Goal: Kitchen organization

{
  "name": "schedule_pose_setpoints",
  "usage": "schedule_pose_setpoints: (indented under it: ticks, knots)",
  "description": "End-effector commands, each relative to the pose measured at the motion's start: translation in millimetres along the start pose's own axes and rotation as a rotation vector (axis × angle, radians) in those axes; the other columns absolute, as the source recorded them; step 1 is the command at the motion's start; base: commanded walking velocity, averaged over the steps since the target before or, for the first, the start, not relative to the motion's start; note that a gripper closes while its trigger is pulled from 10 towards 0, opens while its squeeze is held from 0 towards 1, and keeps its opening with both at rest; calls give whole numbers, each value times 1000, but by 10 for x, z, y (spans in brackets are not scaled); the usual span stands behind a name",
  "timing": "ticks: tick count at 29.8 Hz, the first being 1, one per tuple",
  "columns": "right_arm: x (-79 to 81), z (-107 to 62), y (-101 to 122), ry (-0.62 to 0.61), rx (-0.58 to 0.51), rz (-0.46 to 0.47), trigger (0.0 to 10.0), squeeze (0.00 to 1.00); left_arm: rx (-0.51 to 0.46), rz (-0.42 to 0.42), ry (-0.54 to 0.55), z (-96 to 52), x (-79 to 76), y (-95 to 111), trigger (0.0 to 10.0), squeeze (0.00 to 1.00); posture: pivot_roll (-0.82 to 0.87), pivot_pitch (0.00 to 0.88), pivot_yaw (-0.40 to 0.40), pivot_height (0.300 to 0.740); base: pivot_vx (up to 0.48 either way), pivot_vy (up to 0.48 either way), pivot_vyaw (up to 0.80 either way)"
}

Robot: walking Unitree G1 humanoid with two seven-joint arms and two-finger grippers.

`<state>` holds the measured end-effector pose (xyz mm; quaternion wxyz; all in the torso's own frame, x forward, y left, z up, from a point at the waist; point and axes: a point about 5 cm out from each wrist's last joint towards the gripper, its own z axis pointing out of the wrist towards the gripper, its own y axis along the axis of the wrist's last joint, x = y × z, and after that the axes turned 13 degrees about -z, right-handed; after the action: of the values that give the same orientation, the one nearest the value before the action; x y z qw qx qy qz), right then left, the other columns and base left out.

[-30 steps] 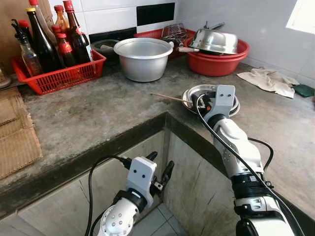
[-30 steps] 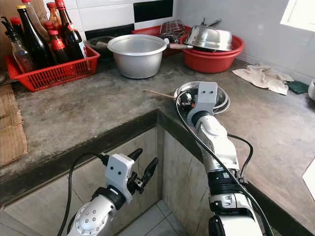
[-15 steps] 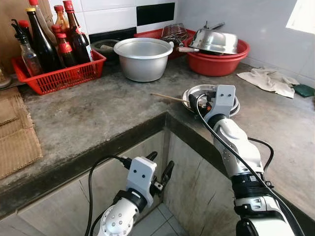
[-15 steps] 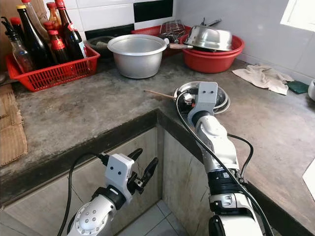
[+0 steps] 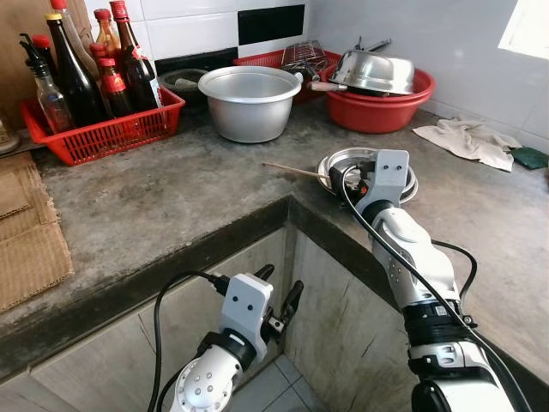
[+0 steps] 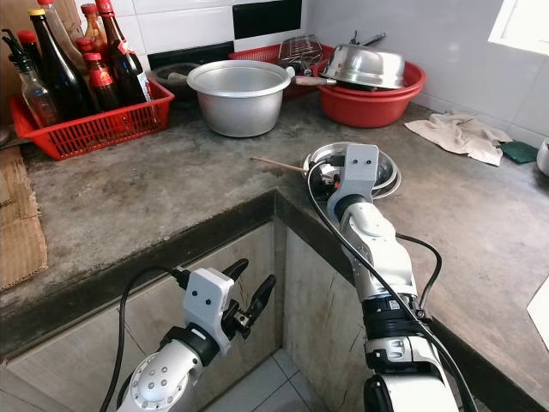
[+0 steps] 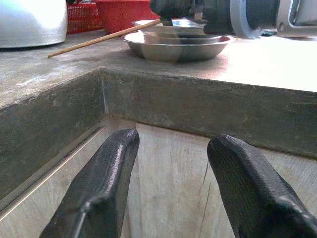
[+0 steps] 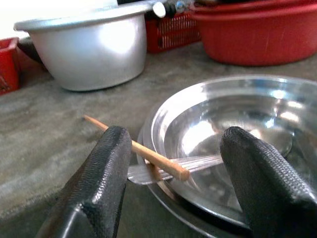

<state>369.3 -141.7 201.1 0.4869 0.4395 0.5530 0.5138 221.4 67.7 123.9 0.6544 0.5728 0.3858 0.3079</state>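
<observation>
Nothing has shifted: the right tool [image 8: 171, 173] still hovers spread around the chopstick [image 8: 133, 147] on the steel plate [image 8: 218, 144], ungrasped.

My two arms are glossy white, built of rounded, smooth-shelled segments. Each wrist carries a pale grey, boxy camera housing with small dark screw holes in its face. My left gripper [image 5: 279, 296] ends in two long black fingers [image 7: 96, 191] with a finely textured, matte, rubbery surface and rounded tips. My right gripper [image 8: 173, 163] has the same pair of thick, grainy black fingers [image 8: 260, 186]. A glossy black cable loops out from each wrist and runs back along the forearm. A black ring joint with fine markings sits partway down my right arm.
</observation>
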Motion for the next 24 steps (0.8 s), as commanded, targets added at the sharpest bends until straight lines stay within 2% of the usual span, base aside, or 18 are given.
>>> schedule_pose_setpoints:
  ticks: [1,8,9,24]
  knots:
    - [4,26,29,8,9,-6,10000,0,2,3,-2,10,-12,9,10000,0,51,28,-63,740,0,0,0]
    - [2,33,31,12,16,-12,10000,0,3,2,-3,9,-16,5,10000,0,53,25,-66,740,0,0,0]
    - [2,36,34,12,15,-12,0,0,3,2,-2,9,-16,4,10000,0,52,23,-65,740,0,0,0]
    - [-28,48,50,-5,8,-11,0,0,6,1,-5,9,-19,-8,10000,0,52,15,-63,740,0,0,0]
